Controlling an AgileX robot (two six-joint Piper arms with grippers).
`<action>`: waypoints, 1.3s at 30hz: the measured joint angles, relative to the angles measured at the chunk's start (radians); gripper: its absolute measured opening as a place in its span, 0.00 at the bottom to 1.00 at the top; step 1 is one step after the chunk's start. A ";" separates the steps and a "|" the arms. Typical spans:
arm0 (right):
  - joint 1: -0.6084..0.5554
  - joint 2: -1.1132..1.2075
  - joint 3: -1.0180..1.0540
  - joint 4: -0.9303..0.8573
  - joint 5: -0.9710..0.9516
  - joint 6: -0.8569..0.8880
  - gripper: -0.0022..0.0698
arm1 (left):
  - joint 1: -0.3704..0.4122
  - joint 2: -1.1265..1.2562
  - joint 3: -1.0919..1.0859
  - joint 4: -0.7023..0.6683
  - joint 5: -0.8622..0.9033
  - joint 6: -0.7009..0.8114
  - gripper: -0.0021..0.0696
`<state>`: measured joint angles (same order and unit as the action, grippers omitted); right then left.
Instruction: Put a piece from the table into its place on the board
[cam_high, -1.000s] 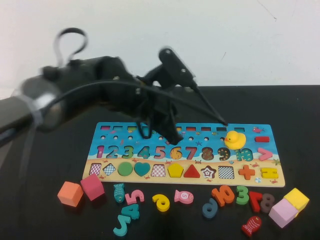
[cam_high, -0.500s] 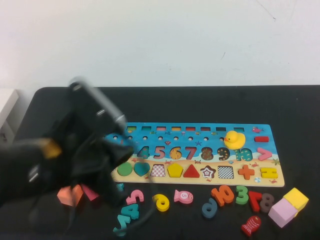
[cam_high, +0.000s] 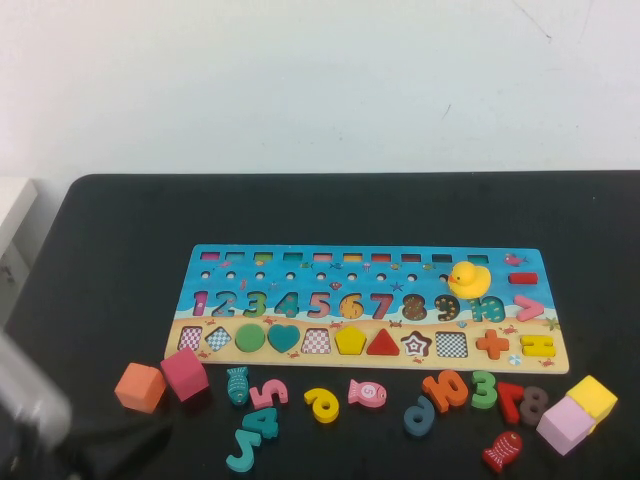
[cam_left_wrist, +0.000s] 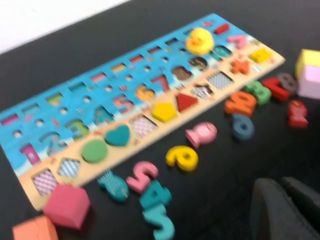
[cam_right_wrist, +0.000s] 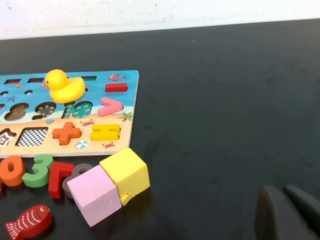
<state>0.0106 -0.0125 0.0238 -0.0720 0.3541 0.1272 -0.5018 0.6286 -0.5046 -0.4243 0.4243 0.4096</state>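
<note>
The number board (cam_high: 400, 268) lies in the middle of the black table, also in the left wrist view (cam_left_wrist: 75, 100). Loose pieces lie along its near edge: a teal fish (cam_high: 237, 384), a pink 5 (cam_high: 270, 392), a teal 4 (cam_high: 262, 422), a yellow 6 (cam_high: 322, 404), a pink fish (cam_high: 368, 393), an orange 10 (cam_high: 446, 389) and a red fish (cam_high: 503, 452). My left gripper (cam_left_wrist: 281, 184) is shut and empty, near the table's front left, apart from the pieces. My right gripper (cam_right_wrist: 283, 191) is shut and empty over bare table right of the board.
A yellow duck (cam_high: 469, 279) sits on the board's right part. An orange cube (cam_high: 139, 387) and a red cube (cam_high: 185, 374) stand at the front left. A pink cube (cam_high: 566, 425) and a yellow cube (cam_high: 593, 397) stand at the front right.
My left arm has swung from above the board down to the front left corner, and only a blur of it shows in the high view now. The pieces have not moved.
</note>
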 joint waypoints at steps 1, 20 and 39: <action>0.000 0.000 0.000 0.000 0.000 0.000 0.06 | 0.000 -0.022 0.005 0.003 0.030 -0.002 0.03; 0.000 0.000 0.000 0.000 0.000 0.000 0.06 | 0.072 -0.355 0.171 0.566 0.087 -0.546 0.03; 0.000 0.000 0.000 0.000 0.000 0.000 0.06 | 0.523 -0.640 0.524 0.444 -0.188 -0.501 0.03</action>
<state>0.0106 -0.0125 0.0238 -0.0720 0.3541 0.1272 0.0209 -0.0118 0.0191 0.0201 0.2359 -0.0915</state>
